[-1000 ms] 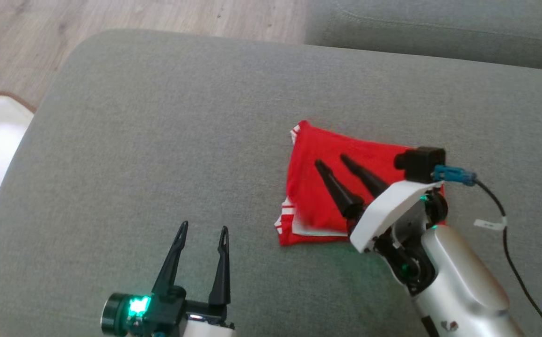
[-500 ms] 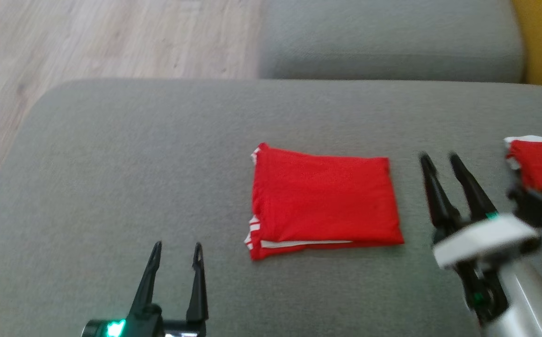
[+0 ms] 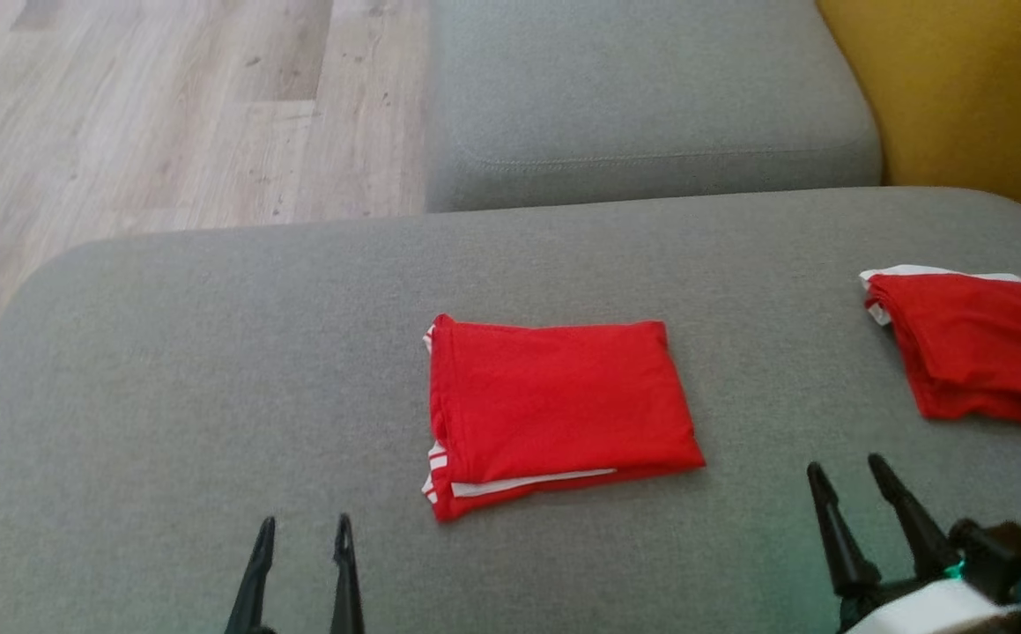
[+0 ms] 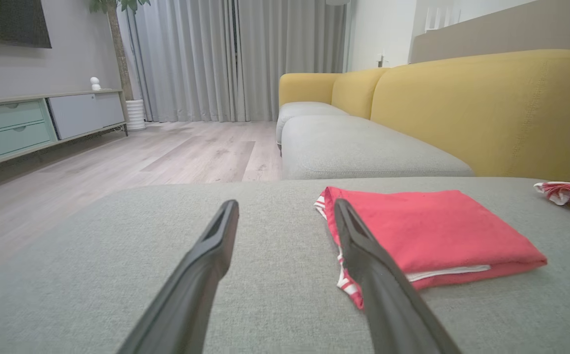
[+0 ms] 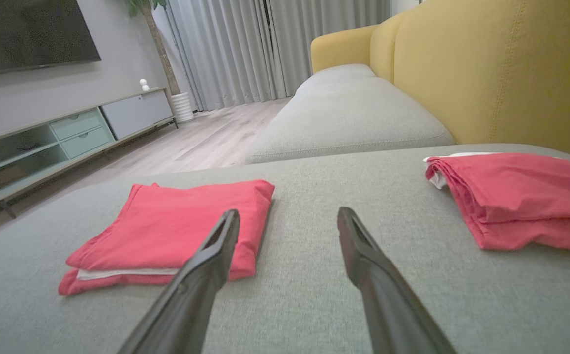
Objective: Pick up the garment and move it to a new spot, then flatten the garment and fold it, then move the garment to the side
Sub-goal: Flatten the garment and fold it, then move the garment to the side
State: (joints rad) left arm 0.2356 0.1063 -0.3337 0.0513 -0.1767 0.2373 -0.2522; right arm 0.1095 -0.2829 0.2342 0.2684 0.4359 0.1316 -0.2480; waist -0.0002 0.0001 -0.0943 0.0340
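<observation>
1. Off the folded red garment [image 3: 558, 401] now: right gripper [image 3: 845, 465], a second ago over the cloth, drawn back to the lower right of the head view, well apart from it, fingers parted.
2. Head view shifted by camera movement; newly in frame, a second red garment [image 3: 977, 361] at far right and a yellow sofa back [image 3: 959, 88].
3. After that shift, left gripper [image 3: 305, 523] lower in frame.

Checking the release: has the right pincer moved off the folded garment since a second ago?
Yes. The right pincer has withdrawn rightward off the folded garment, now over bare cushion.
</observation>
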